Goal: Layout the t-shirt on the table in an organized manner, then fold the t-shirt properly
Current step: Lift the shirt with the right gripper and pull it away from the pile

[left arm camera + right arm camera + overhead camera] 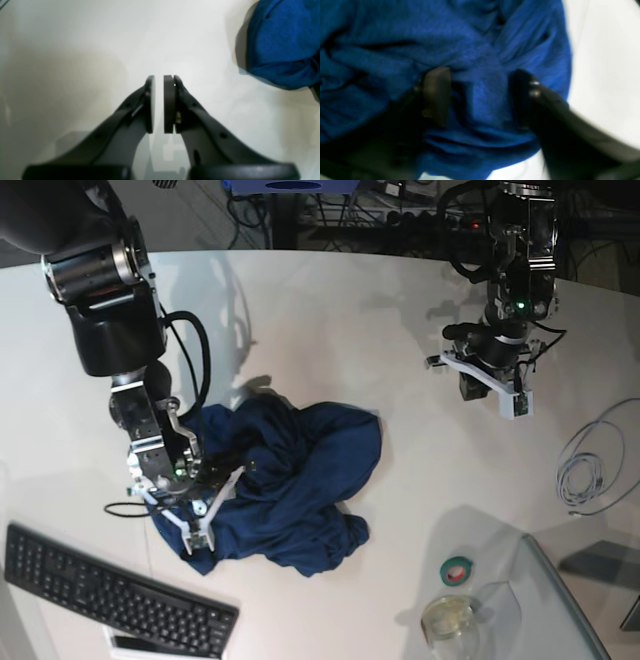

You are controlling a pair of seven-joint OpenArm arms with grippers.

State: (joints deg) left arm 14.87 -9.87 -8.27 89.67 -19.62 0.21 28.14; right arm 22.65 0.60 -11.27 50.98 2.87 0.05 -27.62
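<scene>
— White and smooth, the wide surface (330, 320) is filling nearly every view. What are the fingers doing?

— The right gripper (480, 97) is pressing down into the crumpled dark navy-blue soft cloth t-shirt (285, 480). Its fingers (437, 95) are standing partly apart with a ridge of the blue fabric bunched between them; the picture is blurred, so I cannot tell whether they are truly pinching it.

— And the other arm?

— The left gripper (159, 103) is hanging over bare surface, its fingers (169, 105) nearly together with only a thin slit between the pads, holding nothing. An edge of the shirt is showing at the upper right of its wrist view, well apart from it.

— Where is the shirt lying?

— It is sitting in a rumpled heap on the surface, in front of the right arm. Near it a flat black keyboard (110, 590) is lying at the near edge. Farther off, a small green roll of tape (457, 571), a clear round glass (448, 618) and a coiled grey cable (590, 465) are resting.
</scene>
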